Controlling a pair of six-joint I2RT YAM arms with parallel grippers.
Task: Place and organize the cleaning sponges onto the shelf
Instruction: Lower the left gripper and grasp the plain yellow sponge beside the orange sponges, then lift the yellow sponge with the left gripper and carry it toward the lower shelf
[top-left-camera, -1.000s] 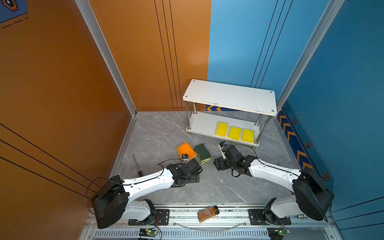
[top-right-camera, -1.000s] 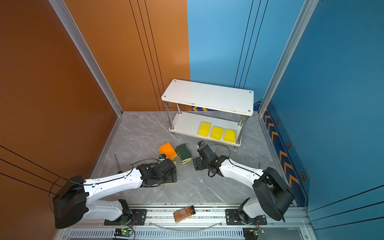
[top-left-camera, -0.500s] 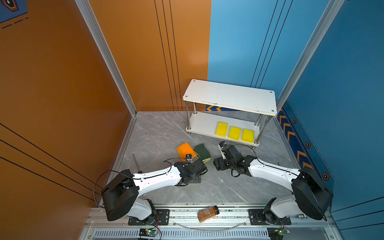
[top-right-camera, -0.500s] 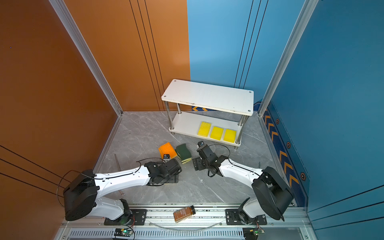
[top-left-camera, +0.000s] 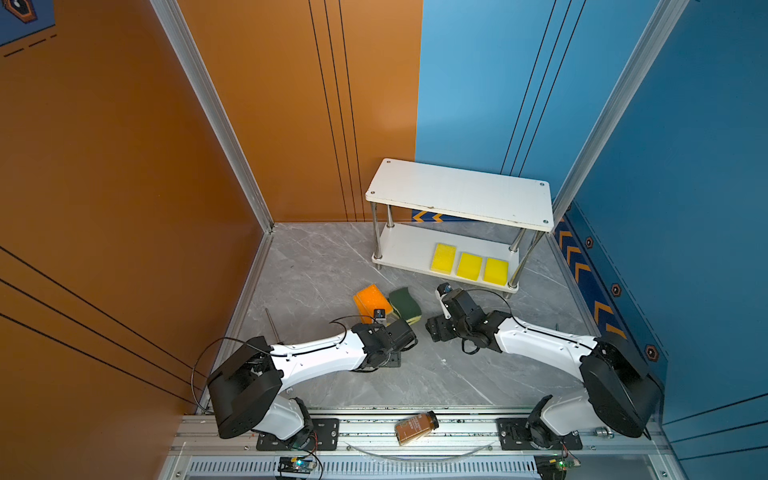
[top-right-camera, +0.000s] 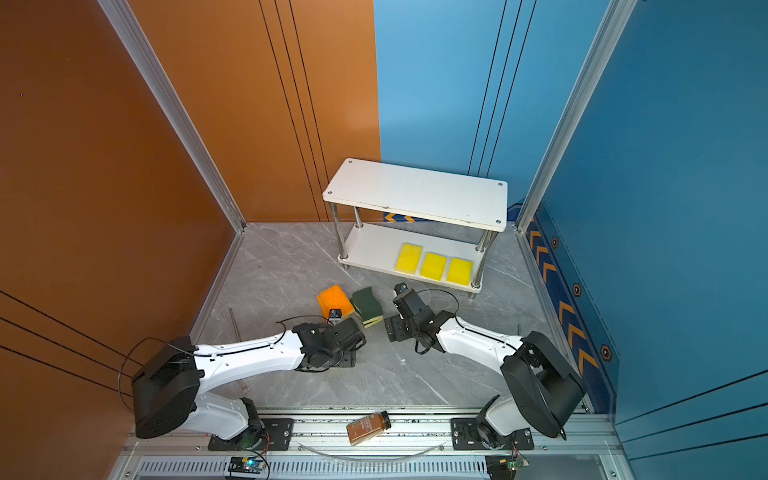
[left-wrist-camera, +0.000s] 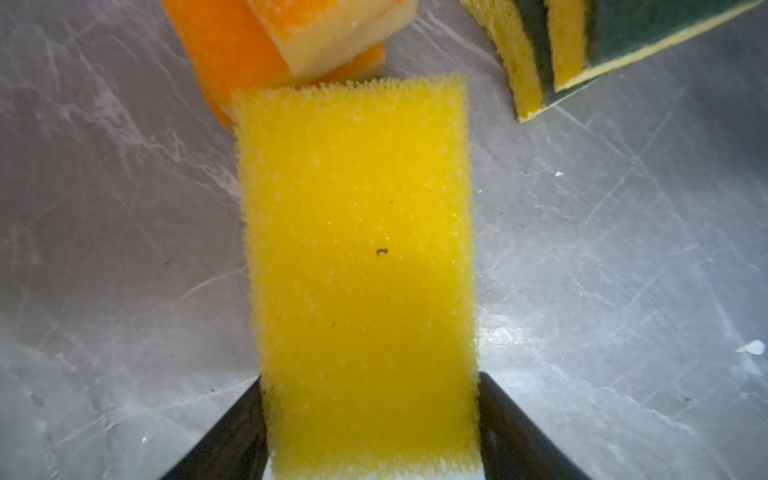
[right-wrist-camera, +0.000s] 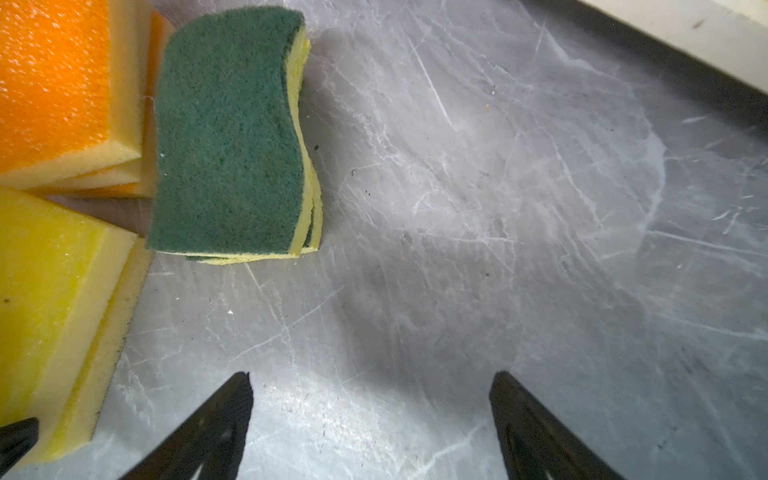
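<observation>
My left gripper is part open around a yellow sponge, one black finger against each long side. That sponge is the top one of a yellow stack on the floor, hidden under my left wrist in both top views. Just beyond lie a stack of orange-topped sponges and a stack of green-topped sponges. My right gripper hangs open and empty over bare floor, right of the green stack. Three yellow sponges lie in a row on the lower board of the shelf.
A brown bottle lies on the front rail between the arm bases. A thin metal rod rests on the floor by the left wall. The shelf stands in the back right corner, its top board bare.
My left gripper's fingers have closed partway around the yellow sponge, and the left arm has reached slightly further right. The right arm has not moved.
</observation>
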